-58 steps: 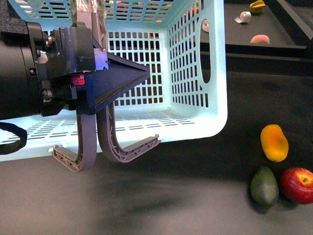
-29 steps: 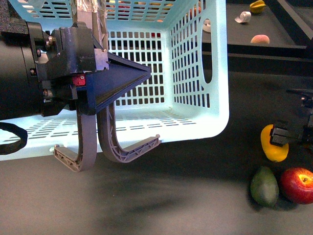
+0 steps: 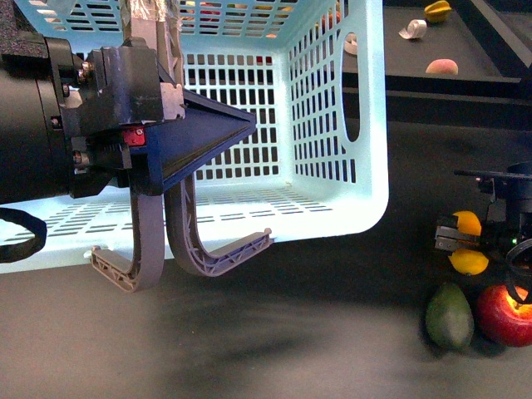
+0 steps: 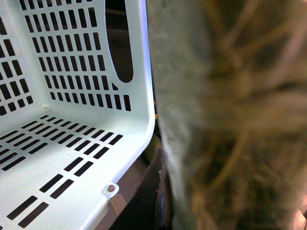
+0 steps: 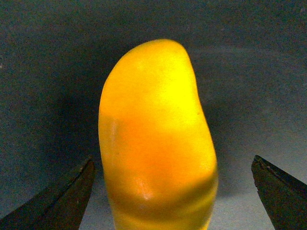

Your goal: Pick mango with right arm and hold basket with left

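The light blue basket (image 3: 366, 166) is tipped with its open side toward the front camera. My left gripper (image 3: 241, 129) is shut on its two grey-brown handles (image 3: 195, 249). In the left wrist view the basket (image 4: 72, 143) fills one side and a blurred handle (image 4: 225, 120) the other. The yellow-orange mango (image 3: 469, 263) lies on the dark table at the right. My right gripper (image 3: 475, 241) is over it and hides its middle. In the right wrist view the mango (image 5: 156, 139) stands between the black fingertips (image 5: 72, 191) of the open right gripper (image 5: 172, 191), with a gap on each side.
A dark green avocado (image 3: 449, 317) and a red apple (image 3: 504, 314) lie just in front of the mango. On a raised back shelf (image 3: 465, 79) sit a pink fruit (image 3: 441, 66), a yellow item (image 3: 437, 11) and a white item (image 3: 413, 29).
The right gripper came in from the right edge and moved left over the mango, now covering its middle. The basket and the left gripper have not moved.
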`<state>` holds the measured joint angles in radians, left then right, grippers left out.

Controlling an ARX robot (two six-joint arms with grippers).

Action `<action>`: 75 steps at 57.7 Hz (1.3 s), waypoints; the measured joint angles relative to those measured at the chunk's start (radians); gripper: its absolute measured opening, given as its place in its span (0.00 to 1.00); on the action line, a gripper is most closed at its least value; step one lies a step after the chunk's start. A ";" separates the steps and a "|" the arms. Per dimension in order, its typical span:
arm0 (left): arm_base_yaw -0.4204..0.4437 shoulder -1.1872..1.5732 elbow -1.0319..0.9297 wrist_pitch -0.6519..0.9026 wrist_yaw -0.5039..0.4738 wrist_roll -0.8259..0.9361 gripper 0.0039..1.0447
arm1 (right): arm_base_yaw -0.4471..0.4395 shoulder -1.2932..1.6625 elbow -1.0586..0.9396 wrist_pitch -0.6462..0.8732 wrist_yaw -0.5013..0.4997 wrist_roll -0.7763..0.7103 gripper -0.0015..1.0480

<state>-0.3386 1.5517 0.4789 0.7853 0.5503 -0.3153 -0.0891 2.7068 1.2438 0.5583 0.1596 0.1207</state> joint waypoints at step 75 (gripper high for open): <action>0.000 0.000 0.000 0.000 0.001 0.000 0.09 | 0.130 -0.808 -0.467 0.000 -0.248 0.143 0.50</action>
<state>-0.3386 1.5517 0.4789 0.7853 0.5510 -0.3153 0.0410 1.8984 0.7765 0.5587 -0.0887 0.2634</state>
